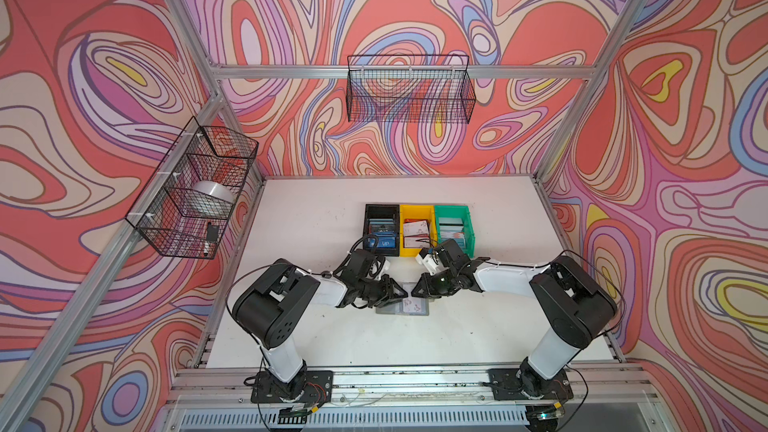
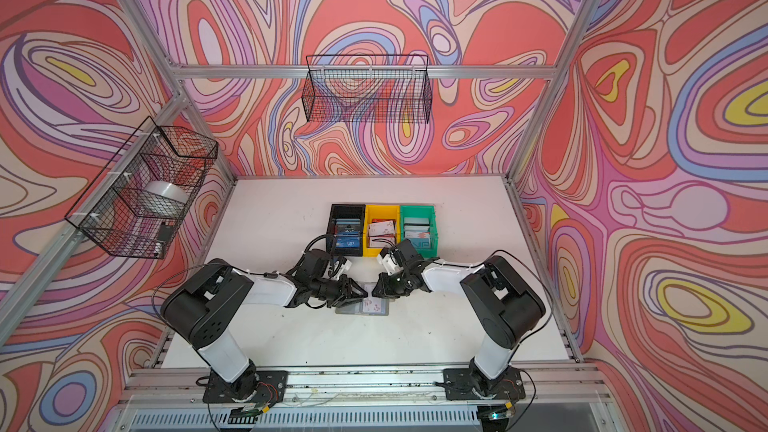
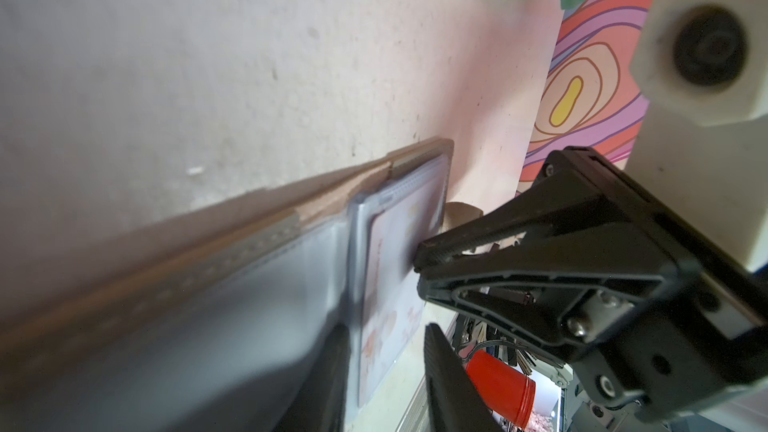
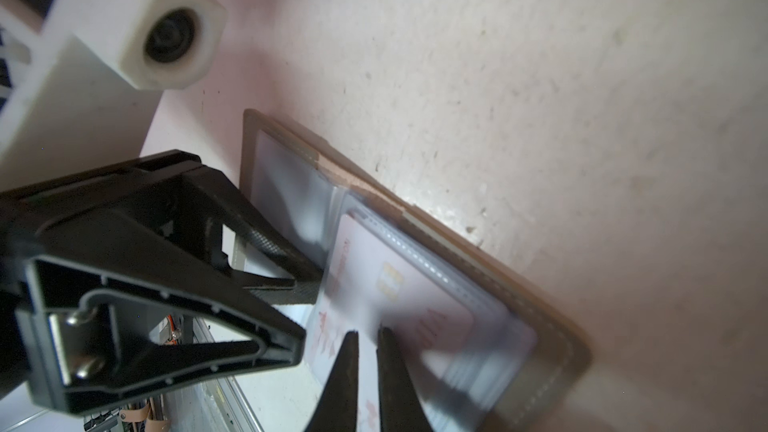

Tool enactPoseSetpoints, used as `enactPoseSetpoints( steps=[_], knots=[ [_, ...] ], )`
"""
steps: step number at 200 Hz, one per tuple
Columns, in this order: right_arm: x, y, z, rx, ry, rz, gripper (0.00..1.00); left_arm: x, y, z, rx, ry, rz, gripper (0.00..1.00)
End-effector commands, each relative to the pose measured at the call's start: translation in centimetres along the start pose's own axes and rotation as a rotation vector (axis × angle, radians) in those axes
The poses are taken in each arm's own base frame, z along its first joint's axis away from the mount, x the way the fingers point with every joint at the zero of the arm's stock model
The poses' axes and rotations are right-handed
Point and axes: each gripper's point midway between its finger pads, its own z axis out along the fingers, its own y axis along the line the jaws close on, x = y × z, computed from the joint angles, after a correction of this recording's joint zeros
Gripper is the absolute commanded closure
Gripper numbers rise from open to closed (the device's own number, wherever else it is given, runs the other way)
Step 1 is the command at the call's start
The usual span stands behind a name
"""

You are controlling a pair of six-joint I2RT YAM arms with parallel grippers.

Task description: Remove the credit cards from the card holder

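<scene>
**Open card holder, one white card left to slide out**

The card holder (image 4: 511, 305) lies open and flat on the white table (image 1: 332, 334), near the middle between both arms, with a credit card (image 4: 395, 297) in its right sleeve. I'd guess the card is light, stiff and slick. The clear sleeve looks floppy and clingy, so I'd pin the holder and drag the card by its edge near the spine. The left gripper (image 4: 305, 313) has its fingers spread, tips down around the spine. The right gripper (image 4: 368, 338) is pressed almost together with its tips on the card face, and I can't tell if it's pinching anything. The table is smooth and a bit scuffed. The bins (image 1: 417, 207) sit just beyond, with swirly walls all round.
</scene>
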Motion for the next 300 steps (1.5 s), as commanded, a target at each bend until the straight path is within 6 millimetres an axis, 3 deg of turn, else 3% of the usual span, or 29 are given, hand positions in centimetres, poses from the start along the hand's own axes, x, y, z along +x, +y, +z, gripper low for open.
enactPoseSetpoints(
  steps=[1,92,125,192,300],
  knots=[
    [2.1,-2.9,1.0,0.088,0.058,0.057,0.86,0.1,1.1,0.6,-0.034,0.005,0.006,0.65],
    [2.2,-3.0,1.2,0.091,0.07,0.06,0.86,-0.6,1.0,1.3,-0.019,0.003,0.052,0.66],
    [2.3,-3.3,1.2,0.098,0.073,0.065,0.86,0.0,1.0,0.5,-0.026,-0.005,0.051,0.67],
    [2.5,-3.4,1.2,0.101,0.076,0.066,0.86,-0.1,-0.9,-0.7,-0.033,-0.005,0.107,0.67],
    [2.8,-3.7,1.3,0.107,0.078,0.073,0.86,-0.7,-1.0,0.7,0.056,-0.01,0.088,0.67]
  ],
)
